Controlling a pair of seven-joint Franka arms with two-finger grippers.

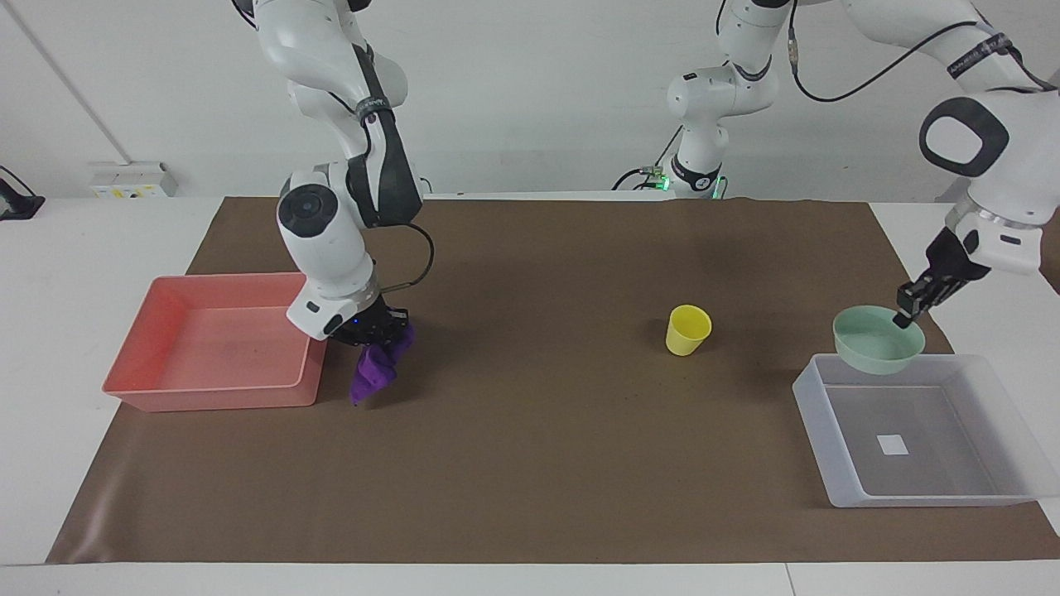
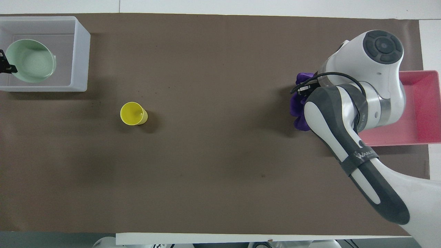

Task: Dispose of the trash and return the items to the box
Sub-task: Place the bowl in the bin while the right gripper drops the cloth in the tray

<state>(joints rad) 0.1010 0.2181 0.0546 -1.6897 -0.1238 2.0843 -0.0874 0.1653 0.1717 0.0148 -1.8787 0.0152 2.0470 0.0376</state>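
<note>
My left gripper (image 1: 907,313) is shut on the rim of the mint-green bowl (image 1: 876,348) and holds it in the air over the robot-side edge of the clear box (image 1: 816,439). In the overhead view the bowl (image 2: 30,60) covers part of the box (image 2: 80,51). My right gripper (image 1: 373,331) is shut on the purple rag (image 1: 374,372), which hangs above the mat beside the pink tray; the rag (image 2: 296,106) also shows in the overhead view. The yellow cup (image 1: 687,329) stands upright on the mat, also seen from overhead (image 2: 132,113).
The pink tray (image 1: 215,397) sits at the right arm's end of the table, its wall (image 2: 406,137) partly under my right wrist. A brown mat (image 1: 530,463) covers the table. A white label (image 1: 893,444) lies on the box's bottom.
</note>
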